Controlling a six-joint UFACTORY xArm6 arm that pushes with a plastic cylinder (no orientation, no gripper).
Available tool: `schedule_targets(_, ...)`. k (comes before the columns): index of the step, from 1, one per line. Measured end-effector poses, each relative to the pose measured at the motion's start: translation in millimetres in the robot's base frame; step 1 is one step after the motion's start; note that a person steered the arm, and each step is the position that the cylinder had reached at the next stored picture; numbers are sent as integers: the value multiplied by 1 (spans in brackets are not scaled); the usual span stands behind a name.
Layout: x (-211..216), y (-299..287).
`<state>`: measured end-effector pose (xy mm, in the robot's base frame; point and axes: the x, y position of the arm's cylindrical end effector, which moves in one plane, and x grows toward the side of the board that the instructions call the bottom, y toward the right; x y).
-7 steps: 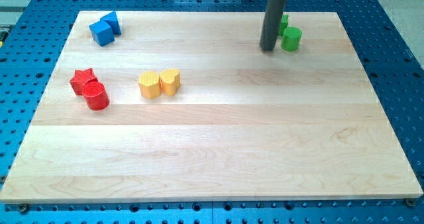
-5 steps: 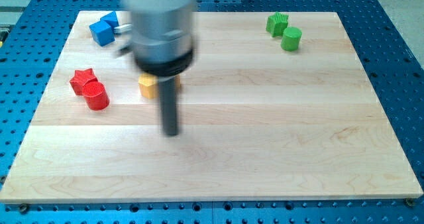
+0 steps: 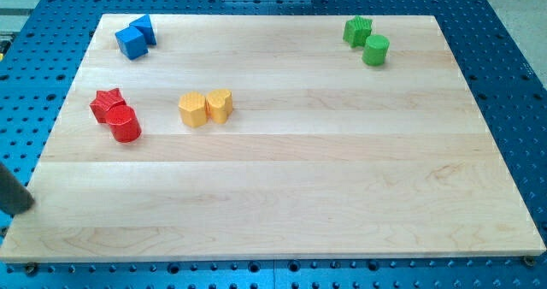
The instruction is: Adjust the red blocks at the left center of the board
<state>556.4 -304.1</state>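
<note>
A red star block and a red cylinder touch each other at the left centre of the wooden board. My tip shows as a dark rod end at the view's far left edge, beside the board's lower left side, well below and left of the red blocks and touching no block.
Two blue blocks sit at the board's top left. A yellow hexagon-like block and a yellow heart block sit together right of the red ones. Two green blocks sit at the top right.
The rod swept from the top right by the green blocks, across the board's middle, to the view's lower left edge. No block has moved.
</note>
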Motion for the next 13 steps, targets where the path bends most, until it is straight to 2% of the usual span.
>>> schedule_targets(2,-109,-1)
schedule_targets(3,-130,-1)
schedule_targets(5,-148,6)
schedule_targets(7,-160,37)
schedule_targets(11,-161,52)
schedule_targets(12,-185,73)
schedule_targets(13,-151,111)
